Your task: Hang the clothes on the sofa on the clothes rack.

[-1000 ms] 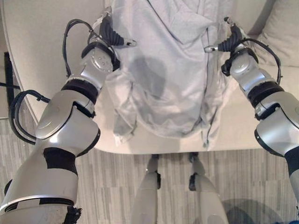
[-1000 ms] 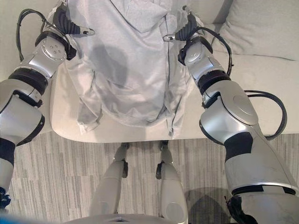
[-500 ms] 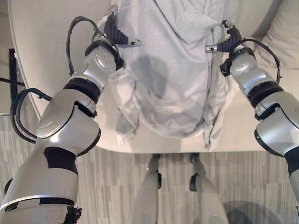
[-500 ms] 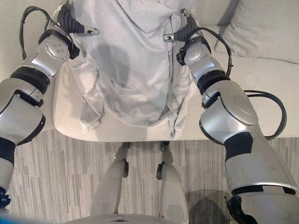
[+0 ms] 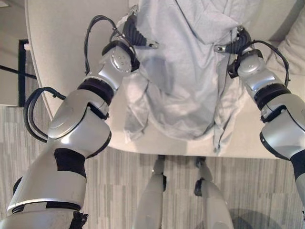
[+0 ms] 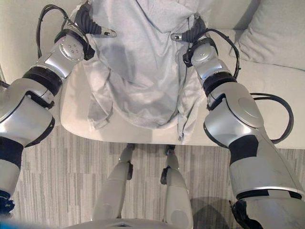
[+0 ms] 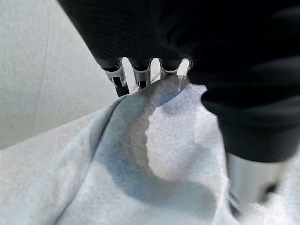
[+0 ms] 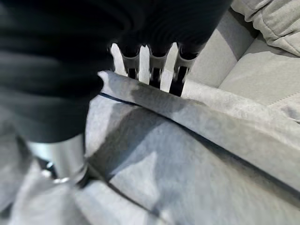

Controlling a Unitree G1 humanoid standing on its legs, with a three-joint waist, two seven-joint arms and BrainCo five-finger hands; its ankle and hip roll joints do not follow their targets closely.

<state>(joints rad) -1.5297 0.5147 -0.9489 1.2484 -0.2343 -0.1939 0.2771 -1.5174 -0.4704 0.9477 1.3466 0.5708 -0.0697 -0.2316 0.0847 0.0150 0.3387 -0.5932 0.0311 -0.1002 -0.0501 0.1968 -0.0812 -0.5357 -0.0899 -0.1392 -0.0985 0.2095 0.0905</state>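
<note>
A light grey hoodie (image 5: 186, 81) lies spread between my two hands on the beige sofa (image 5: 66, 52). Its hem and sleeves droop onto the seat's front edge. My left hand (image 5: 135, 36) is still open at the garment's upper left edge. In the left wrist view the fingers (image 7: 139, 75) stand open at the edge of the cloth (image 7: 154, 159). My right hand (image 5: 237, 44) is just starting to close at the upper right edge. Its fingers (image 8: 150, 65) are still open beyond a folded edge of the hoodie (image 8: 187, 159).
A grey cushion (image 6: 281, 33) leans at the sofa's right end. A dark bar (image 5: 24, 71) stands by the sofa's left end. Striped grey flooring (image 5: 119, 191) runs in front of the seat.
The whole picture has shifted rightward, so the camera moved. Both hands are still open, and the hoodie lies between them much as before.
</note>
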